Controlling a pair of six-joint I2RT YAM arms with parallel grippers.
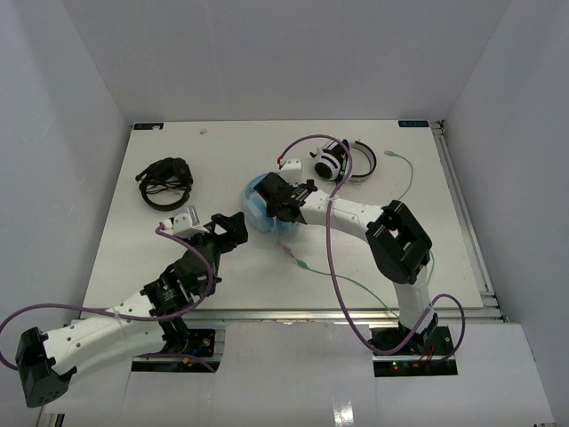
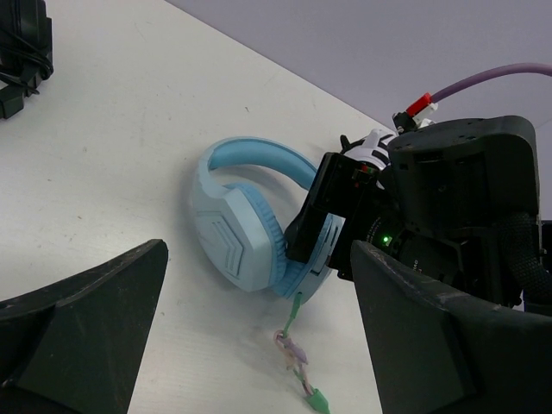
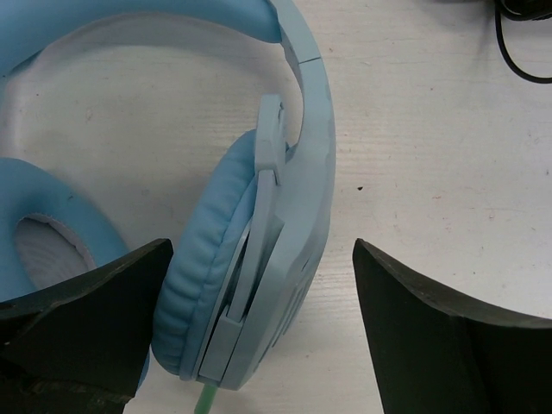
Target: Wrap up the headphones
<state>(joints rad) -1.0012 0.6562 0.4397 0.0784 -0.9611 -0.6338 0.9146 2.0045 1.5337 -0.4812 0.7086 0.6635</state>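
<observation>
1. light blue headphones are seen lying mid-table, w/ green cable trailing from one earcup.
2. right gripper is held wide open, jaws astride an earcup, not closed on it.
3. left gripper is held open & empty, near the headphones.

you've got a white worktop carrying three sets: light blue over-ear headphones lying at its centre, their thin pale green cable trailing toward the near right; black headphones far left; white-and-black headphones far right.
</observation>
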